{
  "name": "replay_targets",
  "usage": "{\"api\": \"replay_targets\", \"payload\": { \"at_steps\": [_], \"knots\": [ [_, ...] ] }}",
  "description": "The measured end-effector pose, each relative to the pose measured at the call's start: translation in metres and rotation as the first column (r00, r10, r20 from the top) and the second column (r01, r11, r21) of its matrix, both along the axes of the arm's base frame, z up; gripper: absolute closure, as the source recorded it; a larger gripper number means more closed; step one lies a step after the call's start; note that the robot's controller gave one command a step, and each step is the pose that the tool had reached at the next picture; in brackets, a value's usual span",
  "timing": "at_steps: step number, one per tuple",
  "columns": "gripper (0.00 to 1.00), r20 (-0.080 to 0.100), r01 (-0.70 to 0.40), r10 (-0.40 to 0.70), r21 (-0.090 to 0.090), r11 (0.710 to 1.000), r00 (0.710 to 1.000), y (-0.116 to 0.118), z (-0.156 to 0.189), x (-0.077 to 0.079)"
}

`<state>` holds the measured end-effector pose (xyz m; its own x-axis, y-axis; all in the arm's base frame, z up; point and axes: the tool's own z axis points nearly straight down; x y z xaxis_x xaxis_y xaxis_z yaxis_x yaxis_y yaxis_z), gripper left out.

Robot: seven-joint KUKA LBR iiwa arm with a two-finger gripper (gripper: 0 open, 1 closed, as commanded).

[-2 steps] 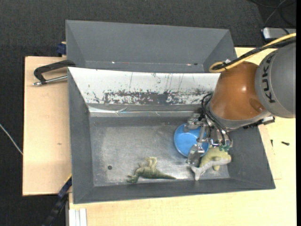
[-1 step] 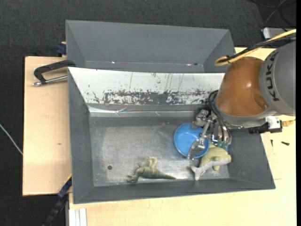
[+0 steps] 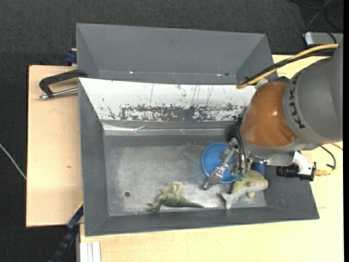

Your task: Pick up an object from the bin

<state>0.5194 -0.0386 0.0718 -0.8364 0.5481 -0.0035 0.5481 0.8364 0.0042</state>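
Your claw [image 3: 222, 172] sits low over the blue round dish [image 3: 211, 156] at the lower right of the bin [image 3: 136, 162], you cannot tell whether spread or pinching, and lifting remains undone.

The grey metal arm [image 3: 322, 100] reaches in from the right, its glossy orange wrist cover [image 3: 265, 119] bent downward, slim metal jaws pointing down and leftward.

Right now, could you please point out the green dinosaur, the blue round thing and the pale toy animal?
green dinosaur [image 3: 175, 200], camera view, on its body.
blue round thing [image 3: 211, 158], camera view, on its bare left part.
pale toy animal [image 3: 251, 185], camera view, on its body.
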Motion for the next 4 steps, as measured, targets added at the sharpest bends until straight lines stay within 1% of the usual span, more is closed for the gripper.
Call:
{"api": "replay_targets", "payload": {
  "at_steps": [1, 2, 3, 4],
  "knots": [
    [0.00, -0.001, -0.002, 0.002, 0.000, 1.000, 1.000, 0.001, 0.001, 0.001],
    [1.00, -0.001, -0.003, 0.003, 0.002, 1.000, 1.000, 0.002, 0.004, 0.002],
    [1.00, 0.004, -0.005, 0.005, -0.001, 1.000, 1.000, 0.003, 0.023, 0.005],
    [1.00, 0.005, -0.007, 0.007, -0.001, 1.000, 1.000, 0.004, 0.068, 0.007]
  ]
}}
